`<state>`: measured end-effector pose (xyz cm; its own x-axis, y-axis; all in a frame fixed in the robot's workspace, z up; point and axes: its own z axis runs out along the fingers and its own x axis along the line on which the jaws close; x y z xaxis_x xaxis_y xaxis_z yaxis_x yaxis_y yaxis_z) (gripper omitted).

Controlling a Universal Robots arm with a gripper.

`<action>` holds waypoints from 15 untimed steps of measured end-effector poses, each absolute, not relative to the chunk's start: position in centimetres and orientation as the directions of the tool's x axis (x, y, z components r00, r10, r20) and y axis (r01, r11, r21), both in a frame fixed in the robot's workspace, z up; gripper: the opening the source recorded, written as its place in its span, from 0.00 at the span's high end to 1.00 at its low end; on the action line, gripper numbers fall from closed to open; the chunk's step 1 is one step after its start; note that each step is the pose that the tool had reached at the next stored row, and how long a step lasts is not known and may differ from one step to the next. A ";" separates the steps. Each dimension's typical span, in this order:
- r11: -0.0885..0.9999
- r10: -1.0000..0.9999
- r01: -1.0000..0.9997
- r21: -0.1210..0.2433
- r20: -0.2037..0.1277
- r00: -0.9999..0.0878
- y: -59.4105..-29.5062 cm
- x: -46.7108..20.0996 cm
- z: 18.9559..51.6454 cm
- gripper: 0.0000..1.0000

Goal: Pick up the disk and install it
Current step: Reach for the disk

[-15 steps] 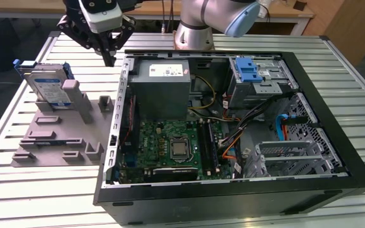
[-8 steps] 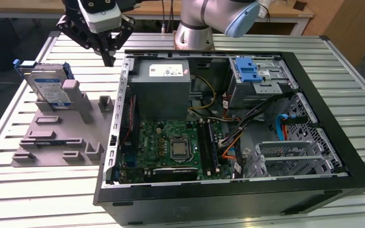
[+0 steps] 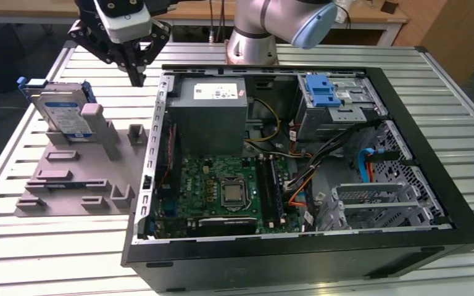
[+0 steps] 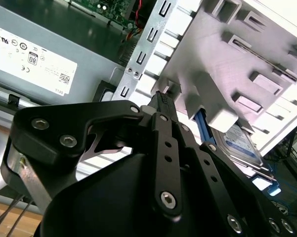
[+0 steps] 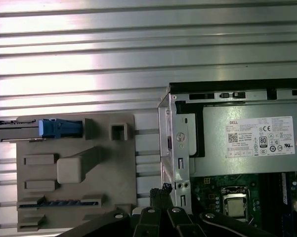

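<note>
One disk (image 3: pixel 62 114) parked upright, fingers (image 4: pixel 163 123) closed on nothing

The disk stands on edge in a grey holder (image 3: pixel 81 185) near the worktop (image 3: pixel 31 246) edge on the exterior view's left, beside the open computer case (image 3: pixel 303 246). The gripper (image 3: pixel 137 79) hangs above the gap between holder and case, toward the far edge. Its fingers are pressed together, empty and apart from the disk.

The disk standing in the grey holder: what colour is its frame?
Blue, around the silver disk; the exterior view shows it best.
</note>
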<state>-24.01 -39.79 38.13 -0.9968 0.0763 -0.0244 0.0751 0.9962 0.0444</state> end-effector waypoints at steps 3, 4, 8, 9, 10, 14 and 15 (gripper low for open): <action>0.996 0.076 0.075 0.044 -0.024 -0.997 -39.8 -24.3 38.1 0.89; 0.996 0.076 0.075 0.044 -0.024 -0.997 -39.8 -24.3 38.1 0.89; 0.996 0.076 0.075 0.044 -0.024 -0.997 -39.8 -24.7 38.1 0.89; 0.996 0.076 0.075 0.044 -0.024 -0.997 -39.8 -24.9 38.1 0.89; 0.996 0.076 0.075 0.044 -0.024 -0.997 -39.8 -25.0 38.1 0.89; 0.996 0.076 0.075 0.044 -0.024 -0.997 -39.8 -25.3 38.1 0.89; 0.996 0.076 0.075 0.044 -0.024 -0.997 -39.8 -25.4 38.1 0.89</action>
<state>-25.43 -39.77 38.09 -0.9968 0.0762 -0.0244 0.0751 0.9962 0.0443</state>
